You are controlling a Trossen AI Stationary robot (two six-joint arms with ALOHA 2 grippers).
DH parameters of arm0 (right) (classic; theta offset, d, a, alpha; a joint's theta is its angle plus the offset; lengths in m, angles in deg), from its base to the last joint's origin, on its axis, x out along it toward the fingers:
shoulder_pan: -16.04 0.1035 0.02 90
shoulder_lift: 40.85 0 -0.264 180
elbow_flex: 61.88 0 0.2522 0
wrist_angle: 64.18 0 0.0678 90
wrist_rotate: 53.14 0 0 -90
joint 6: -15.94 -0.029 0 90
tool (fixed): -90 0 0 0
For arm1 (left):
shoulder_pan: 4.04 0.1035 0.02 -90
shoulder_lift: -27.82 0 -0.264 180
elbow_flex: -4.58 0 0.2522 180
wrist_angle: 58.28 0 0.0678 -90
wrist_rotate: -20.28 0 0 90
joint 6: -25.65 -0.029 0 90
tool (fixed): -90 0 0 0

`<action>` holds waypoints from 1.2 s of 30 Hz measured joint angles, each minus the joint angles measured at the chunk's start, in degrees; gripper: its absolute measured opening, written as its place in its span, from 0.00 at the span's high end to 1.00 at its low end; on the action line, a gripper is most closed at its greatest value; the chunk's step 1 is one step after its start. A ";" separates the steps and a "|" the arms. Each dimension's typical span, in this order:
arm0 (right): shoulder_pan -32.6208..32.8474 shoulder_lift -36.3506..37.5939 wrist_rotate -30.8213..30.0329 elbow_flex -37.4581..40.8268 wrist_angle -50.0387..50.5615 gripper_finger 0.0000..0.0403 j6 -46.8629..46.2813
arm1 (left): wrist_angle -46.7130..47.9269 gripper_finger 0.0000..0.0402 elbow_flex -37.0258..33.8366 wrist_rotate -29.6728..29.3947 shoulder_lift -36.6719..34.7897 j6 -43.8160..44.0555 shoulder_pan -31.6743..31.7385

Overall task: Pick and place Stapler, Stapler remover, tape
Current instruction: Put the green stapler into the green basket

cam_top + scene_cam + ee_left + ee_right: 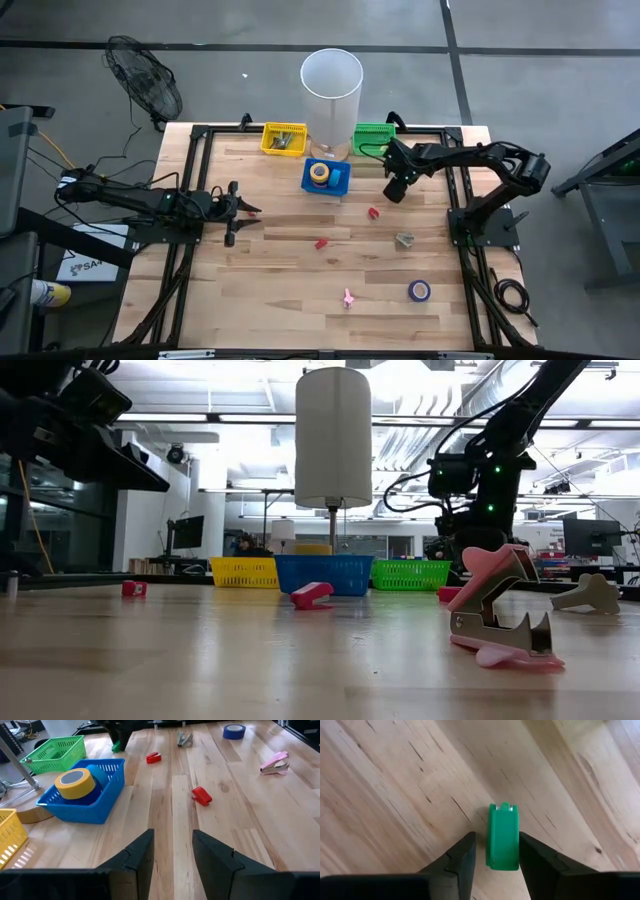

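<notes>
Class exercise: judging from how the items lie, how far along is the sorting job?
Done: yellow and blue tape rolls sit in the blue basket. In hand: the right gripper has its fingers either side of a small green stapler. Left: three red staplers, pink staple remover, grey remover and blue tape roll on the table.

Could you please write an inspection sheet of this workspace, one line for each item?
Surface: wooden table, slats bare in the middle.
Job's things: yellow tape in the blue basket; blue tape, pink staple remover, grey staple remover and three red staplers loose on the table; green stapler between the right gripper's fingers.
Clutter: yellow basket, green basket, white cylinder.
Grippers: left gripper open, empty, at the left side; right gripper around the green stapler, grip unclear.
Cables: black coil at the right edge.
Surroundings: fan on the floor.
</notes>
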 joint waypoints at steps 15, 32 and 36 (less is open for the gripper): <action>0.00 0.07 -0.03 -0.02 -1.51 0.86 0.48 | 0.00 0.67 0.00 0.07 0.02 0.41 0.00; 0.04 0.07 6.05 -0.02 -9.28 0.86 -1.09 | 0.00 0.67 0.00 0.07 0.02 0.83 -0.02; 0.07 0.08 9.41 -0.02 -12.76 0.86 -1.09 | 0.00 0.67 0.00 0.07 0.01 0.85 -0.02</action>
